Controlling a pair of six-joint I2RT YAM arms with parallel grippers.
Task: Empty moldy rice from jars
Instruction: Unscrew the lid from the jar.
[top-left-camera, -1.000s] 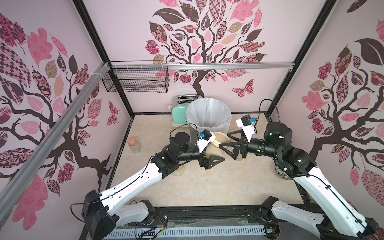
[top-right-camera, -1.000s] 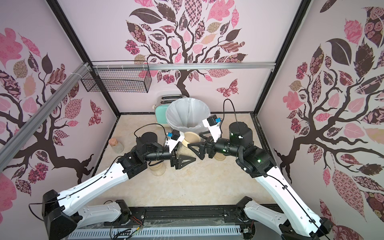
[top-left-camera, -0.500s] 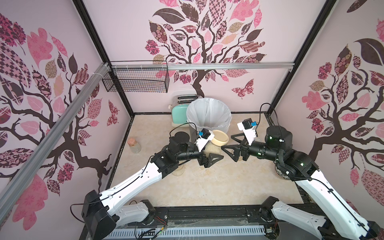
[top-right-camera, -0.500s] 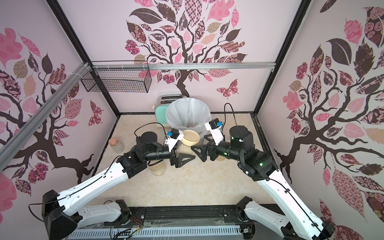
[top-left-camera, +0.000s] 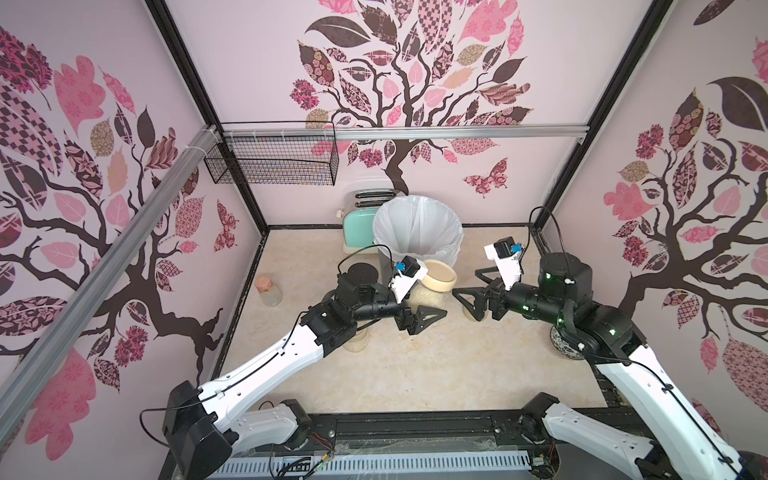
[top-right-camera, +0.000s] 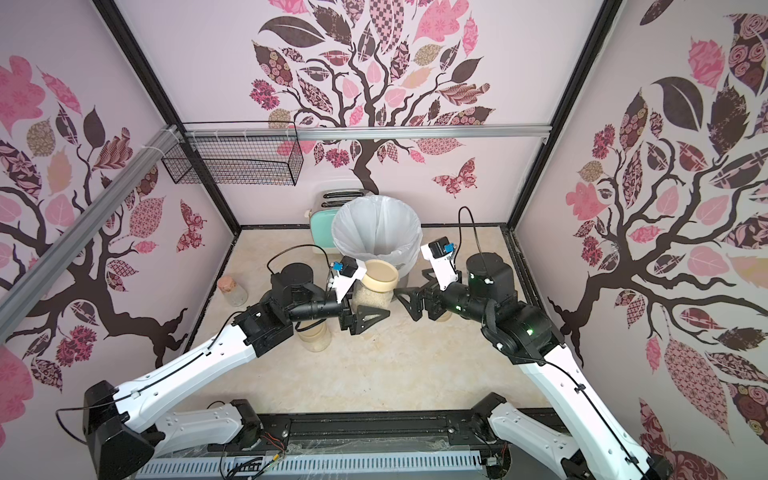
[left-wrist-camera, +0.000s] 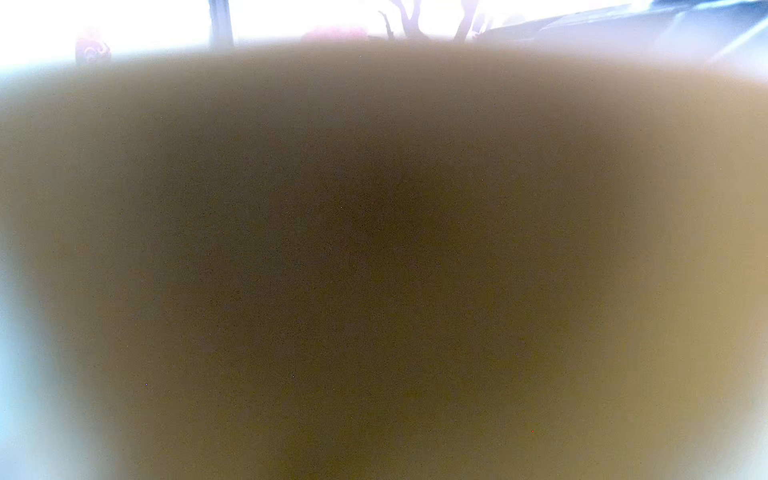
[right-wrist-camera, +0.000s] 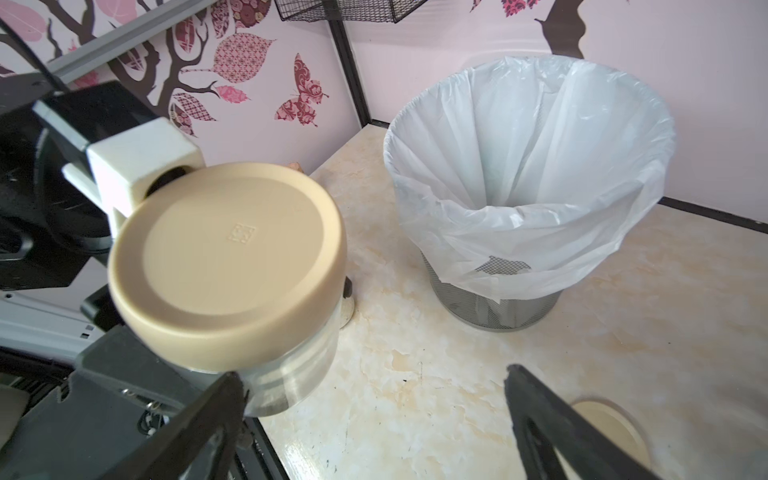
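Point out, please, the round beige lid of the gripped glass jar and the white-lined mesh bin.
Round beige lid (right-wrist-camera: 228, 257): right wrist view, flat top centre.
White-lined mesh bin (right-wrist-camera: 498, 311): right wrist view, bare mesh wall.

Your left gripper is closed around a jar, holding it off the table and tilted. The beige lid is on, and rice shows through the glass. The jar hangs just in front of the bin, which stands beside the toaster. Your right gripper faces the jar, near the lid, with its jaws wide apart and empty. A second jar stands under your left arm. A corked bottle sits near the left wall.
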